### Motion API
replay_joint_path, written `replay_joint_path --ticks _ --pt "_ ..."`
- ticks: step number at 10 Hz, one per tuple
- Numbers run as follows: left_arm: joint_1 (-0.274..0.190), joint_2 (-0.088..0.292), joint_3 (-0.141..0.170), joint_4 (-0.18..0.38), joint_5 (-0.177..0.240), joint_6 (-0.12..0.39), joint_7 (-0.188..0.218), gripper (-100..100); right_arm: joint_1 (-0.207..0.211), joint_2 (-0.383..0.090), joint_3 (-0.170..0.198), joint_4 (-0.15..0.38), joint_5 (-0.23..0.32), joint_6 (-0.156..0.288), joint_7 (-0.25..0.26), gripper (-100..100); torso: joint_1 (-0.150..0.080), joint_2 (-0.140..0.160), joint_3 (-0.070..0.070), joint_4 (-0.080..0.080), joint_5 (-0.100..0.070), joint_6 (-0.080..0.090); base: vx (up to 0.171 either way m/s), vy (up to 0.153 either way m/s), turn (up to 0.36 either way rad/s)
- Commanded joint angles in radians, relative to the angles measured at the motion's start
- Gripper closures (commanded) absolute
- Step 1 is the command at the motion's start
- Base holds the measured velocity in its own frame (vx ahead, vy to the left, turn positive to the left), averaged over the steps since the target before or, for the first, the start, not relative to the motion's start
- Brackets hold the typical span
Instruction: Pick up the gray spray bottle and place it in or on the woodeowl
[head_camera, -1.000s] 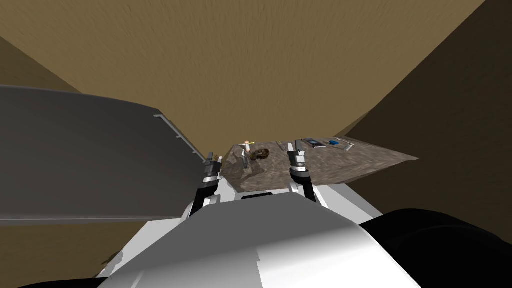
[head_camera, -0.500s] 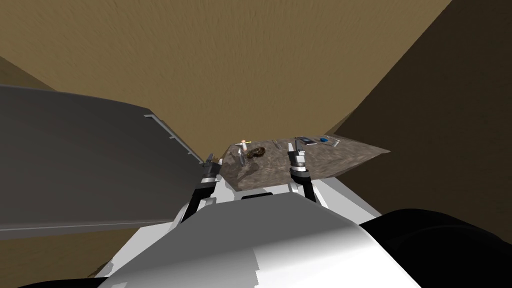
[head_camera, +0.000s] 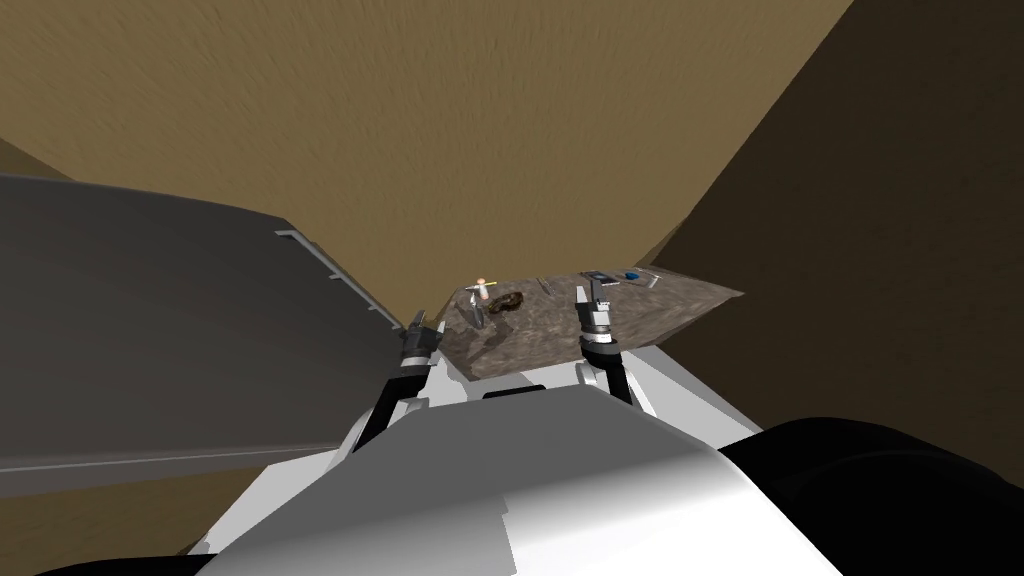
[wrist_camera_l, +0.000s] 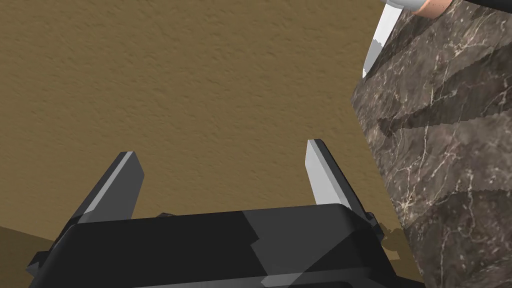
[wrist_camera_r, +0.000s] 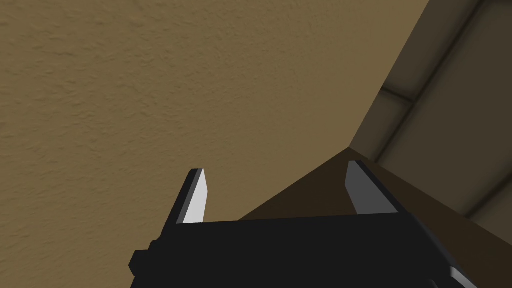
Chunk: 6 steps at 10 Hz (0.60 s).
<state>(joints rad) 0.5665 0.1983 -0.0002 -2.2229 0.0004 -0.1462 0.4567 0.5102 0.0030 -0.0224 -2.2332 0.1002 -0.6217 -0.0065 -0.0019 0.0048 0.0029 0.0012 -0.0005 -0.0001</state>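
A small grey spray bottle (head_camera: 478, 314) stands near the left end of a brown marbled table (head_camera: 560, 335). Just beyond it are a pinkish bottle (head_camera: 482, 290) and a dark brown bowl (head_camera: 507, 302). My left gripper (head_camera: 418, 322) hangs open off the table's left edge, short of the bottle. In the left wrist view the left gripper (wrist_camera_l: 220, 165) is empty, with the marbled table (wrist_camera_l: 440, 150) beside one finger. My right gripper (head_camera: 591, 298) is raised over the table's middle. In the right wrist view the right gripper (wrist_camera_r: 275, 185) is open and empty.
A large dark grey slab (head_camera: 180, 330) stretches along my left, ending in a pale rim (head_camera: 330, 265) close to the left arm. At the table's far right lie a dark flat device (head_camera: 600, 278) and a small blue thing (head_camera: 632, 275). Brown walls surround the table.
The whole head view has shifted: the table and its things have slid left and drawn in, so I have moved or turned. Both grippers stay open.
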Motion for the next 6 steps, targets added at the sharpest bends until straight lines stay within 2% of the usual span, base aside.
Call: replay_joint_path --ticks 1,2,3,4,5,6 --pt "0.005 0.002 0.004 -0.007 0.014 0.036 0.050 -100 0.000 0.000 0.000 0.000 0.000 0.000 0.000 0 0.000 0.000 0.000 0.000 0.000 0.000 -0.059 -0.029 -0.073" --pt "0.010 0.002 0.009 -0.011 0.027 0.065 0.076 -100 0.000 0.000 0.000 0.000 0.000 0.000 0.000 0 0.000 0.000 0.000 0.000 0.000 0.000 -0.070 -0.047 -0.151" --pt "0.010 0.002 0.009 -0.011 0.027 0.065 0.093 -100 0.000 0.000 0.000 0.000 0.000 0.000 0.000 0 -0.001 0.000 0.000 0.000 0.000 0.000 -0.057 -0.036 -0.039" --pt "0.014 0.002 0.014 -0.016 0.040 0.096 0.128 -100 0.000 0.000 0.000 0.000 0.000 0.000 0.000 0 0.000 -0.001 0.000 0.000 0.000 0.000 -0.049 -0.035 -0.082" --pt "0.014 0.002 0.014 -0.016 0.040 0.096 0.136 -100 0.000 0.000 0.000 0.000 0.000 0.000 0.000 0 0.000 -0.001 -0.001 0.000 0.000 0.000 -0.032 -0.025 -0.038" --pt "0.019 0.001 0.019 -0.021 0.053 0.128 0.176 -100 0.000 0.000 0.000 0.000 0.000 0.000 0.000 0 0.001 -0.002 -0.001 0.000 0.000 0.000 -0.037 -0.033 -0.074"
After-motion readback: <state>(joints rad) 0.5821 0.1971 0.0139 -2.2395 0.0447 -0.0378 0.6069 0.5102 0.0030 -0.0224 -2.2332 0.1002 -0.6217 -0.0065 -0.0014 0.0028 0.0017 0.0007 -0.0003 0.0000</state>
